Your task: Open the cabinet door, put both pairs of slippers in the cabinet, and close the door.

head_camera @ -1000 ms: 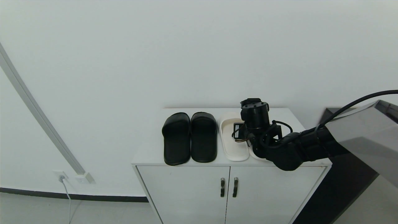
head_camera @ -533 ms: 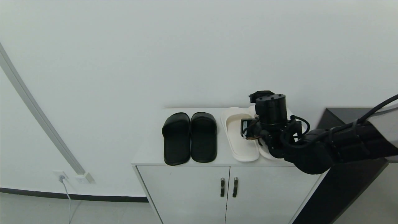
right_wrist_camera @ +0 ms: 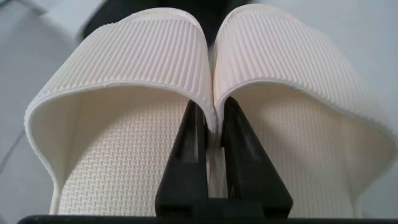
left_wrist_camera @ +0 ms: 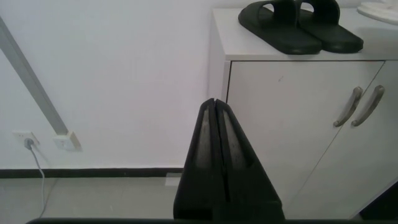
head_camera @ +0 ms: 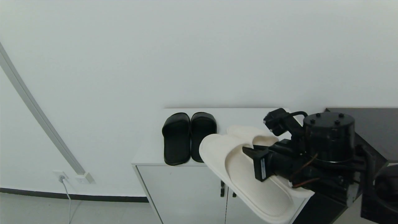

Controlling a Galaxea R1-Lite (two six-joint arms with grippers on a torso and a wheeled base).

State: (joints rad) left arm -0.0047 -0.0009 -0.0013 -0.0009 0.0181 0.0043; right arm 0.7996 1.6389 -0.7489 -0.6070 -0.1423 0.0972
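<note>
Right tool (head_camera: 249,151) pinches the pair of white slippers (head_camera: 236,169) by their touching inner edges. In the right wrist view its two fingers (right_wrist_camera: 193,146) sit one inside each slipper, with the two inner strap walls squeezed in the narrow gap between them, tool (right_wrist_camera: 211,111). The white slippers (right_wrist_camera: 118,155) are side by side, soles down and tilted, one end high near the cabinet top, the other low in front of the doors. They look lifted off the top, but contact at the far end is hard to tell from this angle.

Black slippers (head_camera: 189,137) lie flat as a pair on the cabinet (head_camera: 180,193) top, on its left half, touching each other. They show again in the left wrist view (left_wrist_camera: 301,25), near the top's front edge. Both cabinet doors are closed. The two upright handles (left_wrist_camera: 362,106) sit close together at the centre seam; in the head view the white slippers partly cover them.

Left tool (left_wrist_camera: 214,107) has its fingers pressed together, nothing between them. It is low, to the left of the cabinet (left_wrist_camera: 280,124) and well apart from it, pointing toward the wall.

A wall socket (head_camera: 61,178) with a cable plugged in sits low on the wall left of the cabinet. A grey conduit (head_camera: 37,112) runs diagonally down to it.
</note>
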